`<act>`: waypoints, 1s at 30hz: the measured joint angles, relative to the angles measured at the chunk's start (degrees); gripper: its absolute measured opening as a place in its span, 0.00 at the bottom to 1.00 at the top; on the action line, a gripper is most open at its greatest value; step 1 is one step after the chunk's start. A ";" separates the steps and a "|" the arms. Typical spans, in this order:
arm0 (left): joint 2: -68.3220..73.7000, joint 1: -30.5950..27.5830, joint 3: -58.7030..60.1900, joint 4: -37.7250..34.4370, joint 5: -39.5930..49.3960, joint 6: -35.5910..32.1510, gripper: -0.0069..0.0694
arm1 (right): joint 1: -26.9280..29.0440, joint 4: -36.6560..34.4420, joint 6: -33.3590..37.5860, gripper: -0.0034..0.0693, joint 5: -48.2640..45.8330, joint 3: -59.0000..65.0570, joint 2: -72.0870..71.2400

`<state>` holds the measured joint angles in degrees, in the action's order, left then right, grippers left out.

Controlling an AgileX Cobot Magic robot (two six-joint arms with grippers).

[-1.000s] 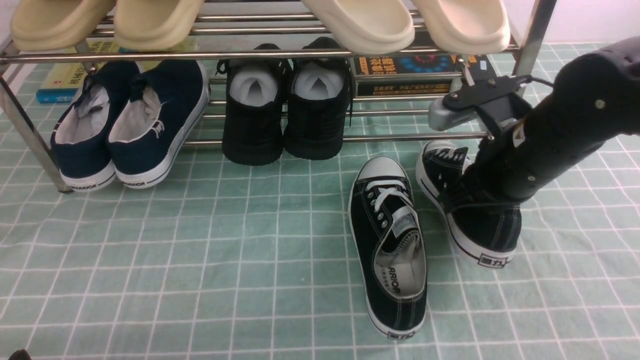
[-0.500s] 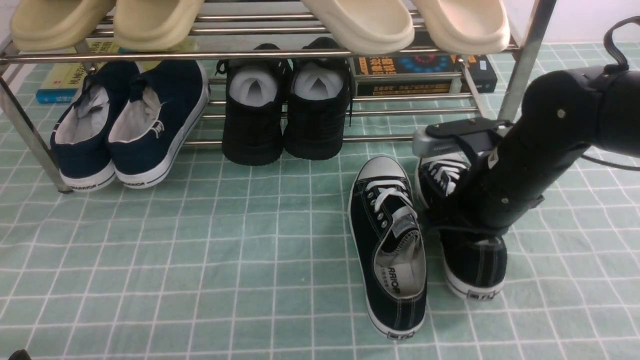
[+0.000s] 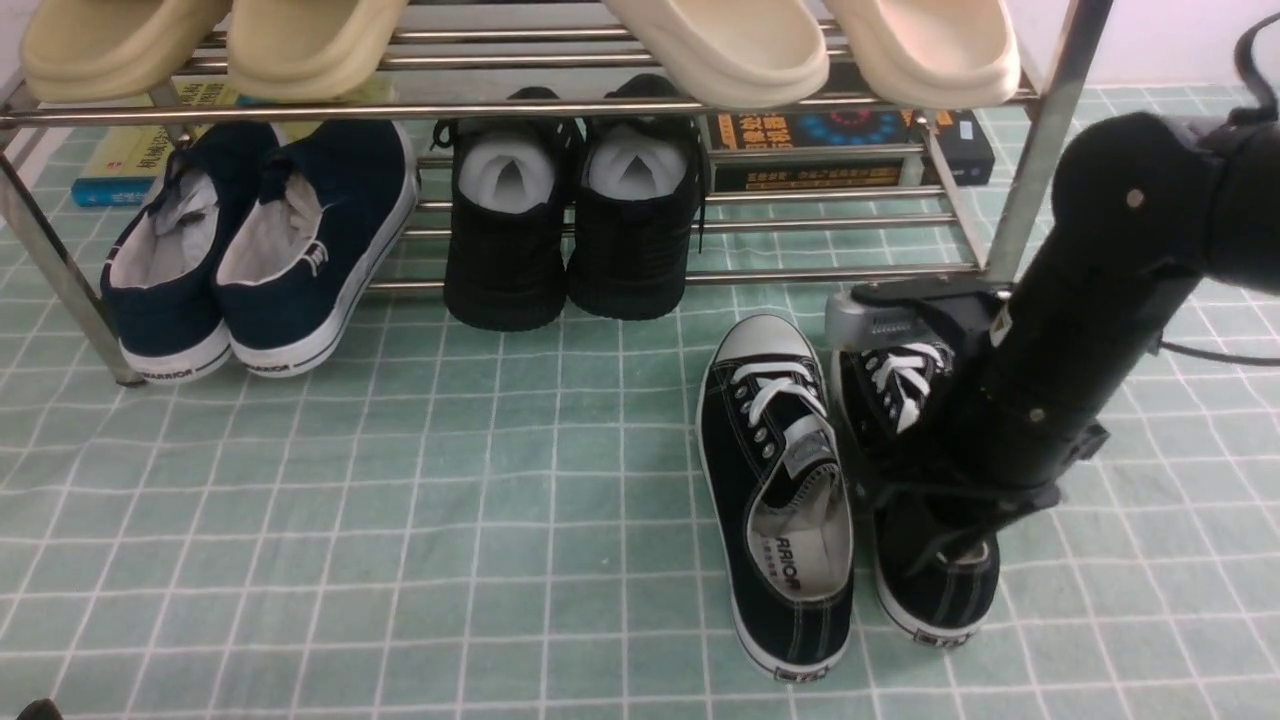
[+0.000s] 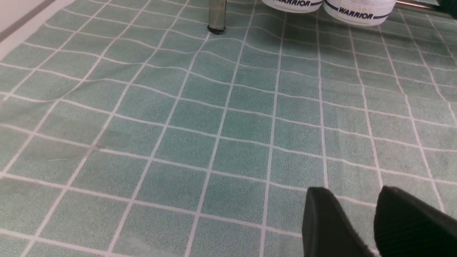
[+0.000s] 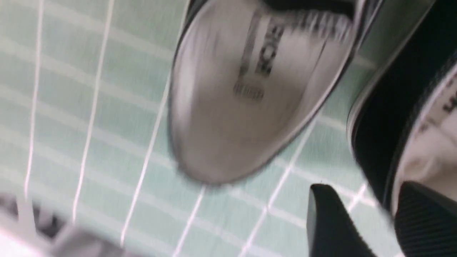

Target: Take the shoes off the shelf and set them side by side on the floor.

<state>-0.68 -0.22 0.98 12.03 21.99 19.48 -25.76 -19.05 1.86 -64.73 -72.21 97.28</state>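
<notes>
Two shoes (image 3: 778, 490) apparently parallel, toes toward shelf (image 3: 1035, 160)

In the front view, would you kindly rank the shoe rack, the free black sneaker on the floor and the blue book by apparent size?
1. Shoe rack, spanning most of the picture.
2. Black sneaker.
3. Blue book, though mostly hidden and farther away, so its rank is unsure.

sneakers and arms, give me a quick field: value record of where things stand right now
first sneaker: flat on the floor, toe toward the shelf
second sneaker: beside the first, on its right, heel wall between the fingers of the right pincer
sneaker gap: narrow; touching or not, cannot tell
left pincer: holds nothing, fingers slightly apart over bare floor
shelf lower tier: navy slip-ons, all-black shoes
shelf upper tier: cream slippers
</notes>
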 joint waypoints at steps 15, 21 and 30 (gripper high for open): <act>0.00 0.00 0.00 0.11 0.00 0.00 0.41 | -0.05 3.97 4.78 0.03 -5.24 7.40 -34.25; 0.00 0.00 0.00 0.11 0.00 0.00 0.41 | -0.05 4.51 4.95 0.03 11.63 24.80 -54.72; 0.00 0.00 0.00 0.18 0.00 0.00 0.41 | -0.05 4.29 5.01 0.03 43.02 49.31 -74.91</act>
<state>-0.68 -0.22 0.98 12.20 21.99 19.48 -25.81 -14.76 6.87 -21.71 -22.90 22.38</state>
